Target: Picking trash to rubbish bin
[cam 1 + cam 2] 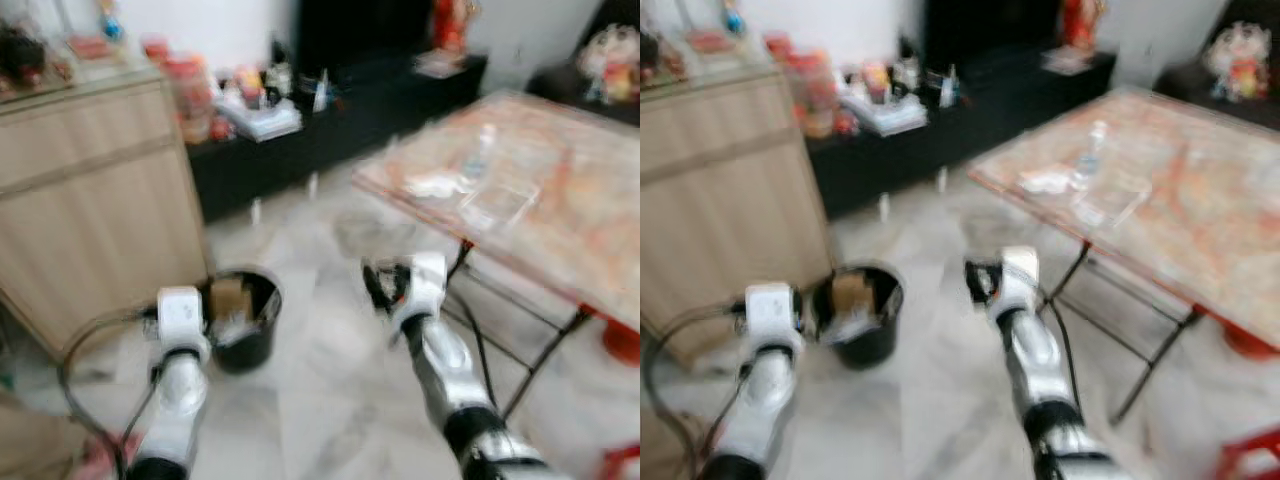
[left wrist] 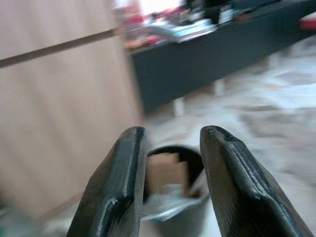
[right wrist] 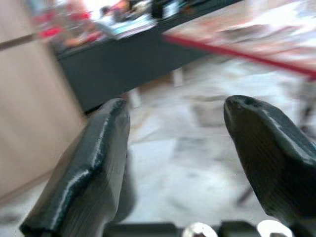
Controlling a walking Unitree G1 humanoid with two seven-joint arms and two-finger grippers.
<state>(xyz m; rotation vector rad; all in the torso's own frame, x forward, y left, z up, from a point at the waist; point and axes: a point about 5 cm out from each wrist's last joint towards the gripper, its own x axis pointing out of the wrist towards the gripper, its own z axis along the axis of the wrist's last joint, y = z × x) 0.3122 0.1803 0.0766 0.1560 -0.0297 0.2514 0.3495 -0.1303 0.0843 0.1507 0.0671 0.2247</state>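
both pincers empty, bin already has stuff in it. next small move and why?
Probably turn right toward the table: both the left pincer and right pincer are open and empty, the bin sits by the left arm, and blurred litter lies on the tabletop.

The robot has two shiny silver arms made of round, smooth parts, with a white block at each wrist and black rings at the joints. A thin black cable loops out beside the left arm (image 1: 180,390), and another black cable runs along the right arm (image 1: 445,365). The left gripper (image 2: 170,185) and the right gripper (image 3: 177,158) each have two long, thick black fingers (image 2: 116,192) that are glossy with rounded tips, and small silver screws sit at the base of the right one.
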